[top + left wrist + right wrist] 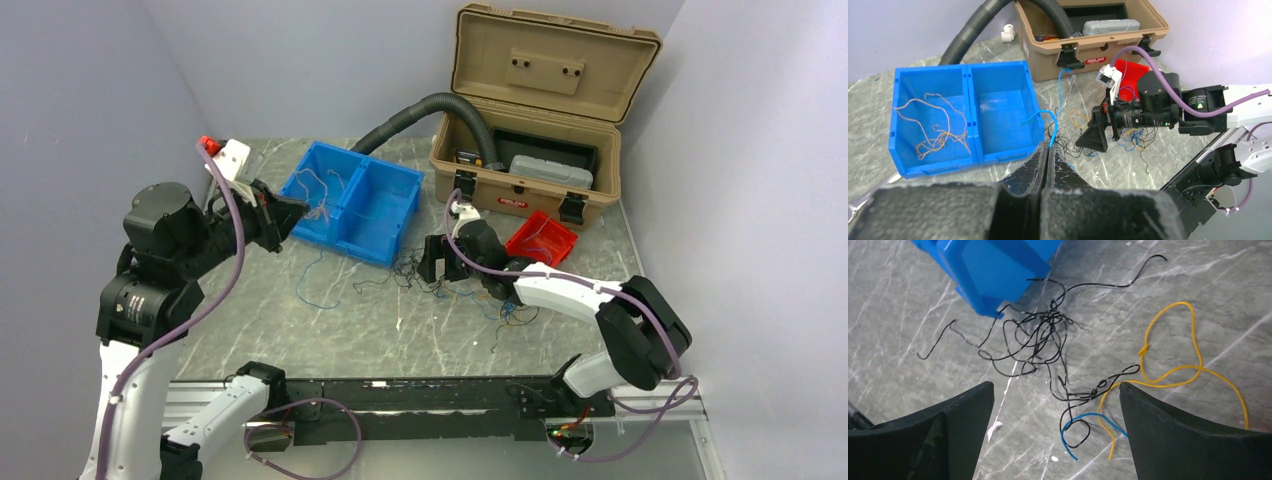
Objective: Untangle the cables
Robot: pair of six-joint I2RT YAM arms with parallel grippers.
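Hovering low over the tabletop (400, 335), the right gripper (1054, 390) shows jaws spread wide, gripping nothing and touching nothing. Right beneath the gap lies the work: a black tangle (1040, 337) snarled just off the blue bin's corner, a yellow cable (1198, 365) looped beside it, and a short blue cable (1093, 414) caught in the black strands nearest the camera. That wide stance reads as lining up a pick from the knot.

Further out, the left gripper (1047, 149) is raised at the near edge of the blue bin (967, 100). Its jaws are pressed tight together, and a thin blue wire (1054, 125) rises from the tips and arcs over the right compartment. By the look of it, that wire is pinched and held high above the table.

The left compartment already holds yellowish cables (933, 127), so sorting by colour seems to be the plan. Beyond the tangle sits a red tray (515, 243) with a few blue strands in it. At the back stands the open tan case (520, 203), with a black hose (400, 120) running into it.
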